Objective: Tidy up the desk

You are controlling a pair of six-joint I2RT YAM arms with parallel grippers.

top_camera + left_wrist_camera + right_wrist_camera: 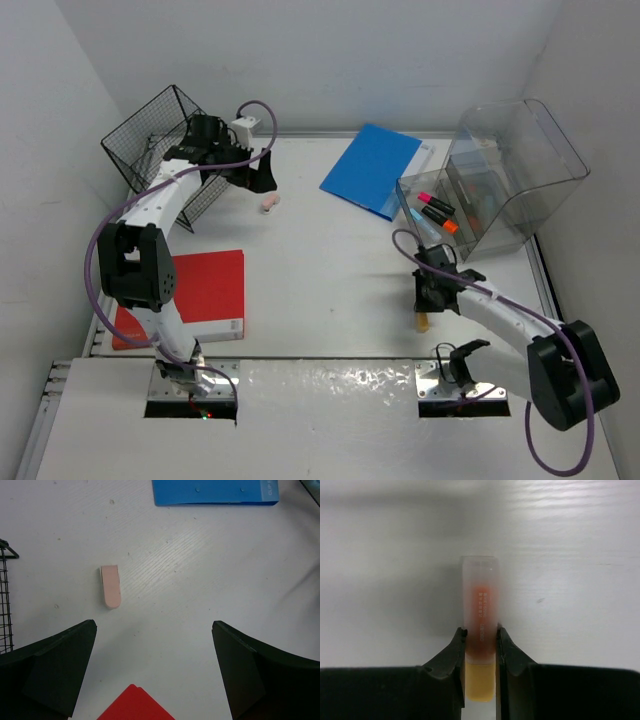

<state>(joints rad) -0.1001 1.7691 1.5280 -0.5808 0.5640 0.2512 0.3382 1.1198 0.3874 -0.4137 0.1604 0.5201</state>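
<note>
the right gripper (480, 632) pinches a stubby highlighter (480, 595) with a frosted translucent cap and a yellow-orange barrel, its two black fingers pressed on either side near where cap meets barrel; the step in hand looks like lifting this pen off the surface and carrying it to the clear plastic bin (520, 150) at the far right, where a pink marker (435, 204) and an orange marker (446, 223) already lie; to do it well, the grip should be firm before any rise, since a round barrel held near one end may pivot or slip; lift straight up, keep the pen level, clear the bin's near wall, and only then let go low inside; the left gripper (154, 630) hangs with jaws spread wide and holding nothing, above a small pale pink eraser (110, 586) at the far left, near a black wire mesh basket (150, 140); the desk (330, 270) is a large flat white tabletop with thin grey edge rails, spanning the whole scene under both arms; a blue folder (370, 168) lies at its far middle and a red book (205, 290) at its near left.
</note>
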